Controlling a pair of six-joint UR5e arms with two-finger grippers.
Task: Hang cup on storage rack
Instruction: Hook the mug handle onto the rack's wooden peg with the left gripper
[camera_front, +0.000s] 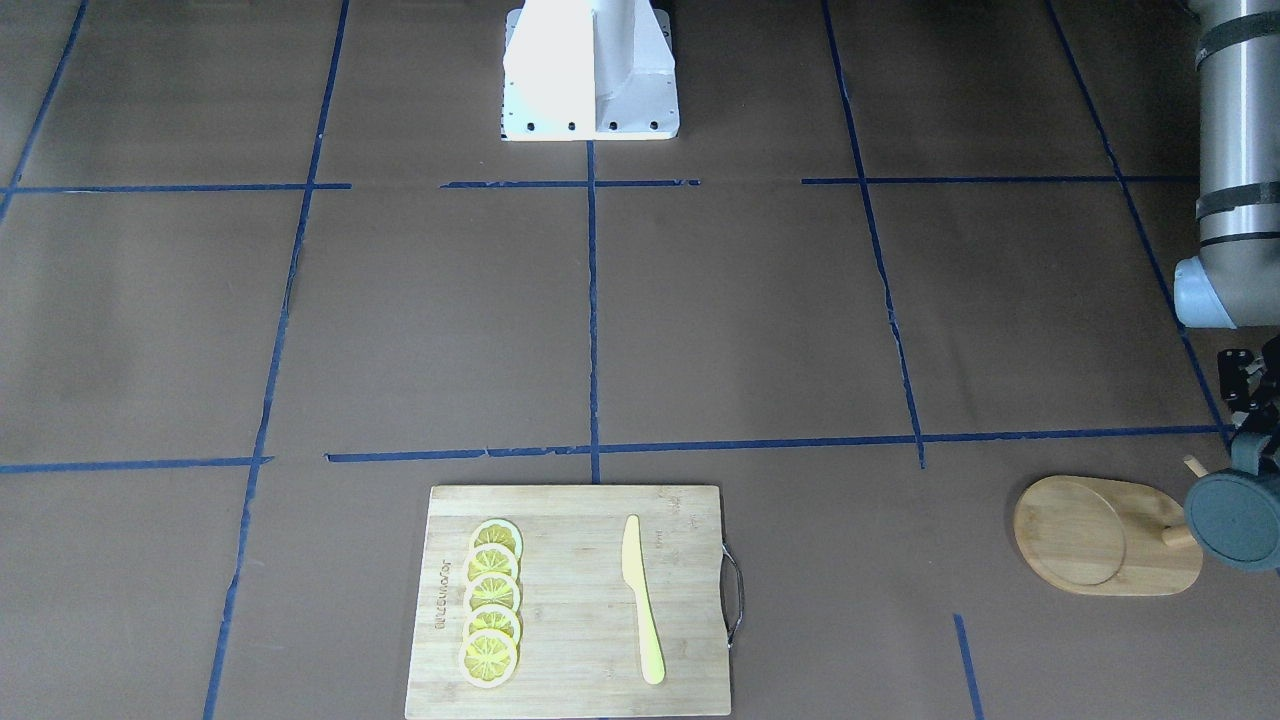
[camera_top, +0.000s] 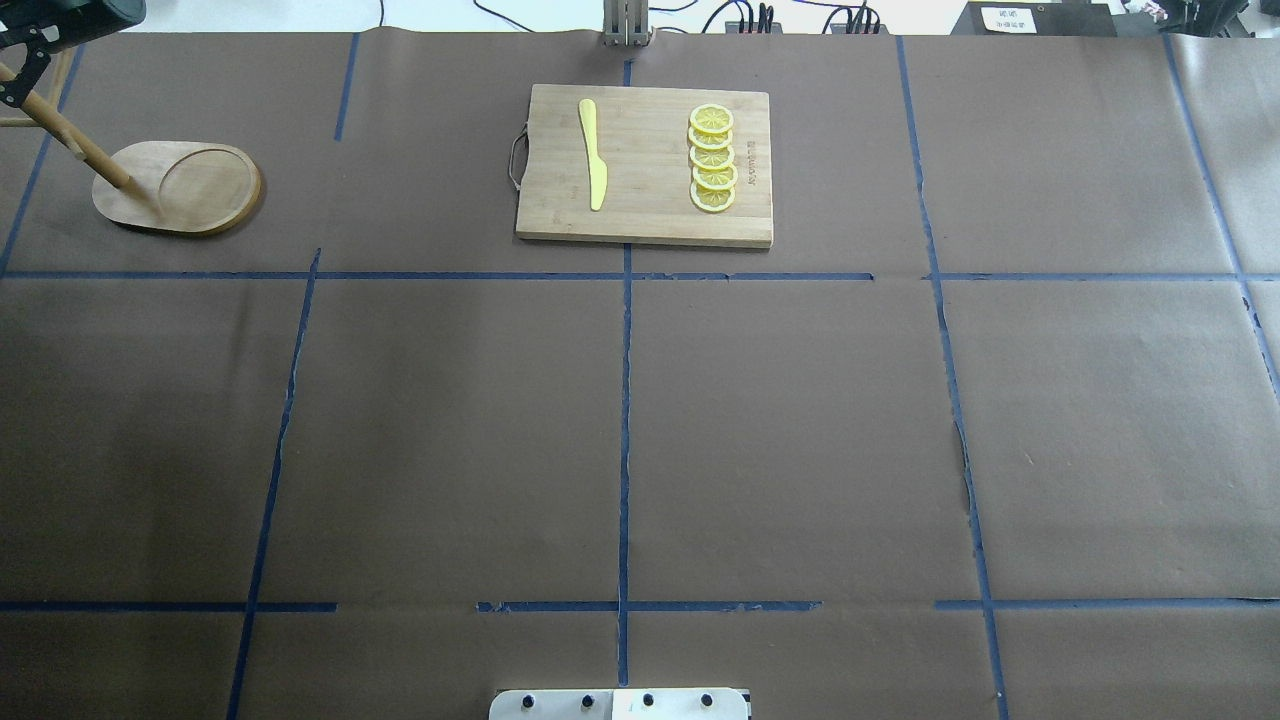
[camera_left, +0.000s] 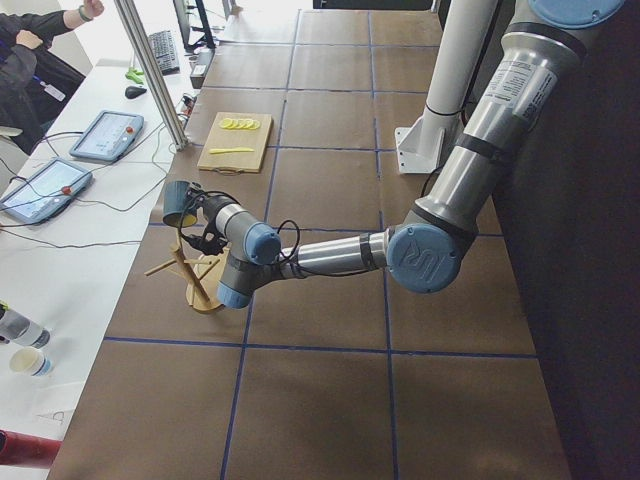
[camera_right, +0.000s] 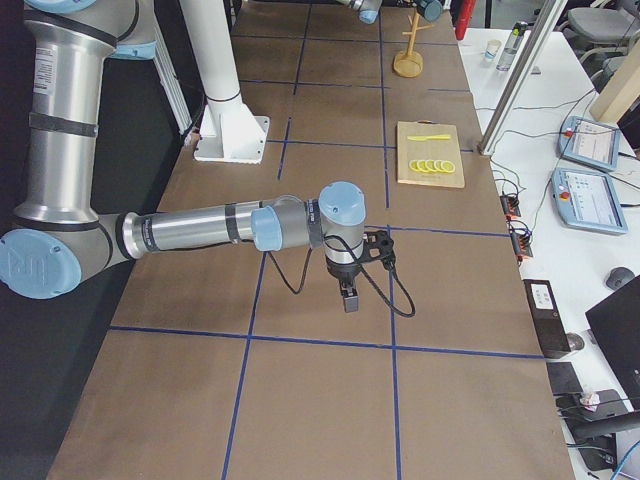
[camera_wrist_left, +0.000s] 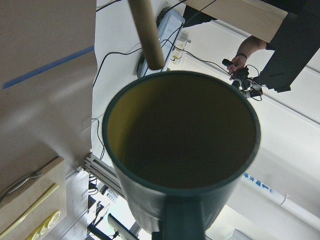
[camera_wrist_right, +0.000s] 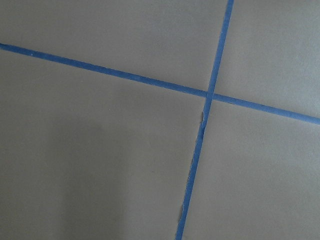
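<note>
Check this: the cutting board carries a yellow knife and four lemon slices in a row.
Wrong count. The overhead exterior view shows five lemon slices in a row, not four, beside the yellow knife on the cutting board.

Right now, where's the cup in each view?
Front-facing: cup at the right edge, bottom toward camera.
Overhead: cup in the top-left corner, cut off.
Exterior left: cup centre-left.
Exterior right: too small to tell.
Left wrist: cup fills the frame, mouth toward camera.
Right wrist: not in it.
Landmark: storage rack, right by the cup.
</note>
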